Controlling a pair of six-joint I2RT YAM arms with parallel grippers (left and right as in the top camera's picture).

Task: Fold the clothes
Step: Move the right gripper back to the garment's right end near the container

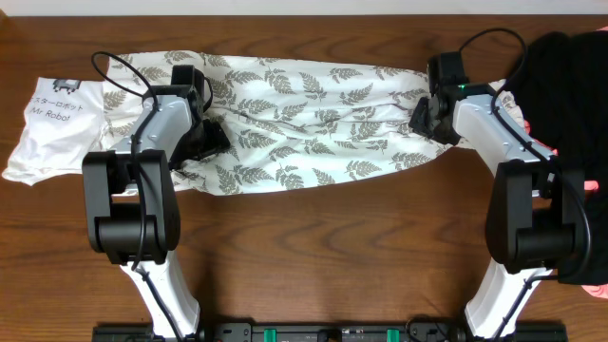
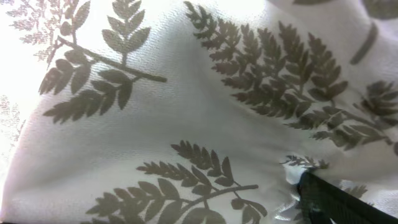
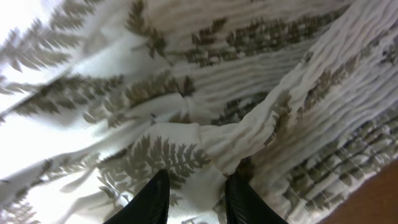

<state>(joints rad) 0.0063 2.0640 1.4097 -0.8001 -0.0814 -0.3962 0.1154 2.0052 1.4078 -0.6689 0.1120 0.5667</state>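
White "Mr Robot" shirt (image 1: 47, 123) lies just left of the clothes (image 1: 313, 109), meeting their left end. Clothes = long white fern-print fabric, spread L-to-R across the table (image 1: 332, 247), wrinkled. Left gripper (image 1: 211, 138) sits on the clothes' left part, near their front edge, jaws spread wide; wrist cam shows only one finger (image 2: 336, 202), on the fabric. Right gripper (image 1: 425, 114) is at the clothes' right end, fingers (image 3: 152, 199) close together w/ a raised fold running into the gap; can't tell if it's pinched. Black garment (image 1: 570, 85) lies near, right of the clothes.
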